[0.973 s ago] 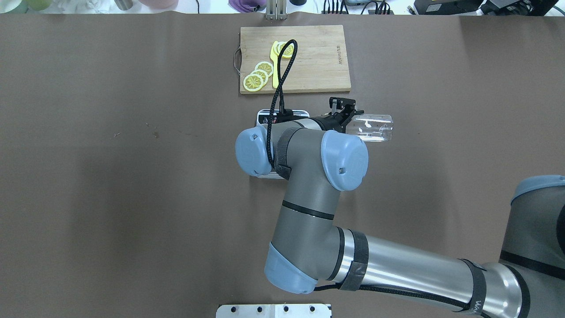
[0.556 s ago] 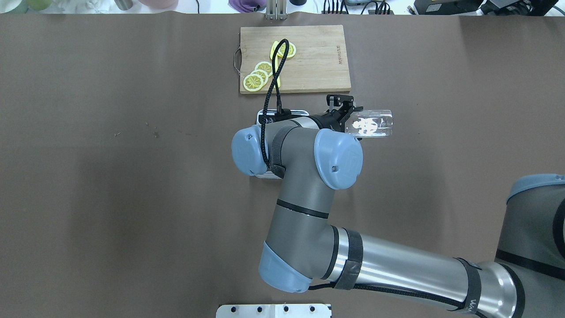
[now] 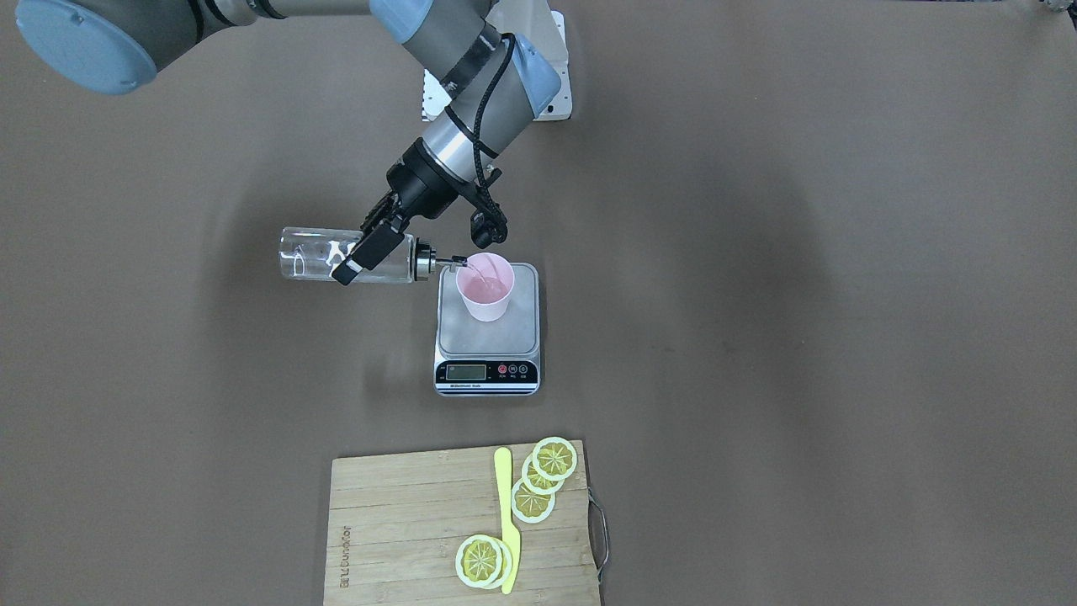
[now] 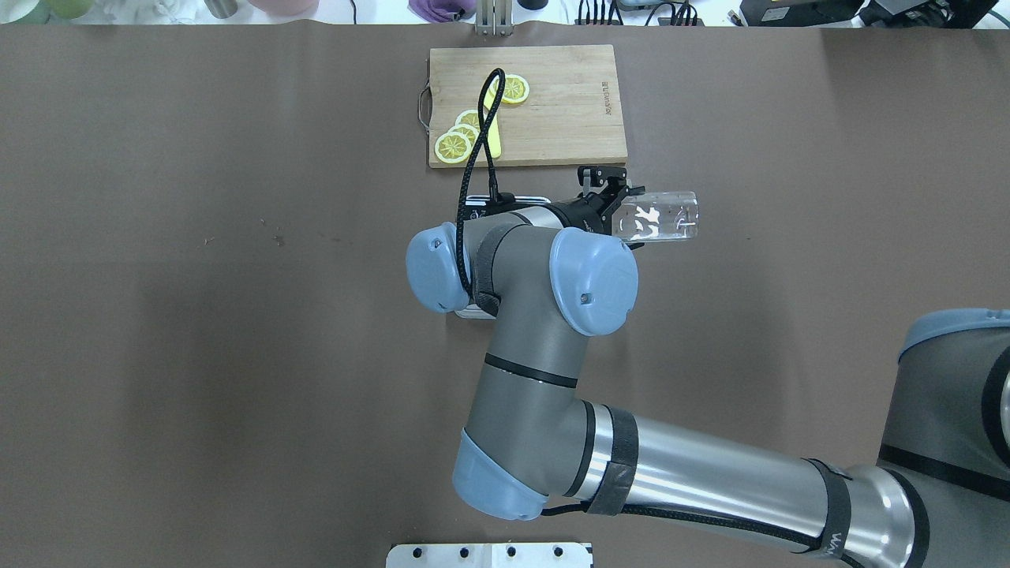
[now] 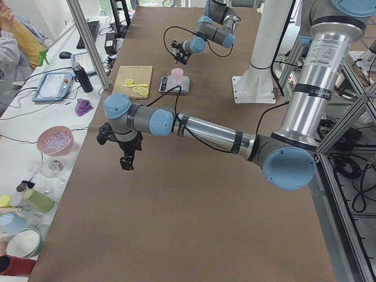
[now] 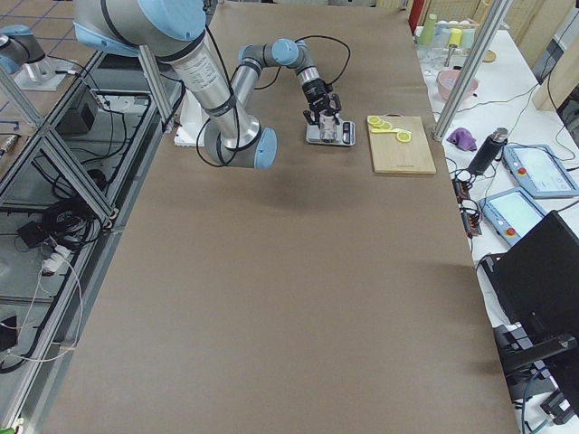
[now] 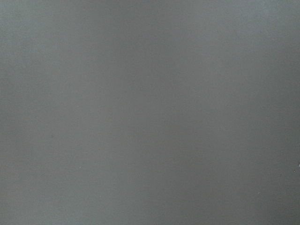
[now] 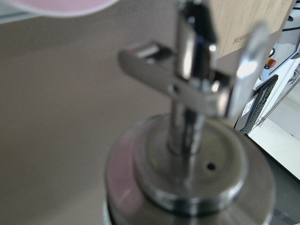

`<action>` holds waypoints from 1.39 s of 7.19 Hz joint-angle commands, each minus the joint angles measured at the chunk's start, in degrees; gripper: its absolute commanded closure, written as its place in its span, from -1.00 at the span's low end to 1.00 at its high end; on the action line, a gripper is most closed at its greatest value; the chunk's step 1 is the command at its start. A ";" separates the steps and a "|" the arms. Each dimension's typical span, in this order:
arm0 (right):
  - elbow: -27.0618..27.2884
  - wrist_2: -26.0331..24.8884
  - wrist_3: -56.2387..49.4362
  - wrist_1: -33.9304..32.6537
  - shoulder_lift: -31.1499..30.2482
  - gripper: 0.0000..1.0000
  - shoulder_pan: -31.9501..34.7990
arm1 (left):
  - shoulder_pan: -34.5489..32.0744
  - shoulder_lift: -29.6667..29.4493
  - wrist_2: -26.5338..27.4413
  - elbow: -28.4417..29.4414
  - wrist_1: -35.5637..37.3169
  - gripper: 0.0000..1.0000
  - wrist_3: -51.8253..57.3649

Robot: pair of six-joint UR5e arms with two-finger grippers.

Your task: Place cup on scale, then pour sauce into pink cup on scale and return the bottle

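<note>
The pink cup (image 3: 485,290) stands upright on the silver scale (image 3: 488,337). My right gripper (image 3: 370,244) is shut on the clear glass bottle (image 3: 311,254), which lies about level with its metal spout (image 3: 446,263) reaching over the cup's rim. In the overhead view the bottle (image 4: 663,217) sticks out past the right gripper (image 4: 611,207), and the arm hides the cup and most of the scale (image 4: 473,207). The right wrist view shows the collar and spout (image 8: 197,93) close up, with the cup's rim (image 8: 61,4) above. My left gripper (image 5: 128,160) hangs over bare table far from the scale; I cannot tell if it is open.
A bamboo cutting board (image 3: 395,522) with lemon slices (image 3: 555,459) and a yellow knife (image 3: 505,522) lies beyond the scale, away from me. A white base plate (image 4: 489,554) sits at the near edge. Bowls and gear line the table's far side (image 5: 56,141).
The right arm has shifted slightly left and away from me, carrying the bottle a little farther from me. The liquid inside the bottle has moved.
</note>
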 commanded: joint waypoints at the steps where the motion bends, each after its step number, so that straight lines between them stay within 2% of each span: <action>1: 0.00 -0.07 0.00 -0.47 -0.15 1.00 0.00 | 0.00 0.00 0.00 -0.09 0.00 -0.95 0.00; 5: 0.88 -0.16 1.05 0.32 -0.32 1.00 0.09 | 0.00 0.62 0.00 -0.88 0.09 -0.95 0.00; 6: 4.19 0.01 1.14 0.93 -1.28 1.00 0.17 | 0.00 0.62 0.00 -0.97 0.09 -0.95 -0.09; 7: 9.09 0.27 1.23 4.94 -5.73 1.00 0.17 | 0.00 0.62 0.00 -0.97 0.09 -0.95 0.00; 8: 10.88 0.97 3.32 8.90 -8.04 1.00 0.26 | 0.00 0.62 0.00 -1.05 0.09 -0.95 -0.09; 9: 12.29 3.16 5.43 12.33 -9.45 1.00 0.70 | 0.00 0.62 0.00 -1.32 0.09 -0.95 -0.09; 10: 16.66 5.87 5.80 16.19 -13.03 1.00 1.66 | 0.00 0.62 0.09 -1.32 0.09 -0.95 -0.09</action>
